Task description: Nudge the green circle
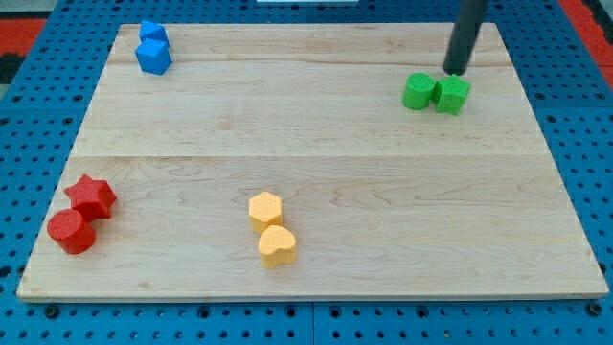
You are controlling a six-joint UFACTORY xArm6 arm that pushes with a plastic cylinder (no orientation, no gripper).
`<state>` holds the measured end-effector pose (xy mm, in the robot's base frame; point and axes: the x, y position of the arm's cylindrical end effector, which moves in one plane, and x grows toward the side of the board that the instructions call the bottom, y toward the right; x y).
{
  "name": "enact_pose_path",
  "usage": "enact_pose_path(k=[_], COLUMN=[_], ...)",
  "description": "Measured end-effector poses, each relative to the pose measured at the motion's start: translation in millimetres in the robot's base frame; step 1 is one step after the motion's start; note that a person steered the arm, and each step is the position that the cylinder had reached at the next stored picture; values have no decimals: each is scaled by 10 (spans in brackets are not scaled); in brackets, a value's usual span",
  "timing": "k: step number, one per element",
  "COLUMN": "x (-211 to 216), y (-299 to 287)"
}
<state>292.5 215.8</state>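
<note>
Far left corner of the wooden board (316, 125): two blue blocks, the far blue block (150, 34) and the near blue block (153, 56), touching each other; shapes look like triangle and cube, but I cannot tell for sure. Near left corner: a red star (91, 196) and, just in front of it and touching, a red circle (71, 231).

Middle, near edge: a yellow hexagon (265, 209) and a yellow heart (277, 245), touching, heart is the nearer one.

Far right: the green circle (418, 91) sits beside a second green block (452, 95), star shaped, on its right, and the two touch. My tip (456, 72) is just behind this pair, on the far side, nearer to the green block than to the green circle; it stands very close to the block's far edge, but contact I cannot tell. The green block is partly between my tip and the circle. The rod has no fingers, so nothing opens, closes or grips.

No containers here, only loose blocks in pairs.

The board is light wood with plank lines running left to right. It lies on a blue pegboard (38, 115) with regular holes, and red parts (14, 29) show at the far corners.
</note>
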Motion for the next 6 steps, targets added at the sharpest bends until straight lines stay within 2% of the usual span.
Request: enact_pose_path(k=[1,2,3,4,5,6], x=[237,436,443,-35,-119,21], y=[52,-158,-359,-380,-747,-1078])
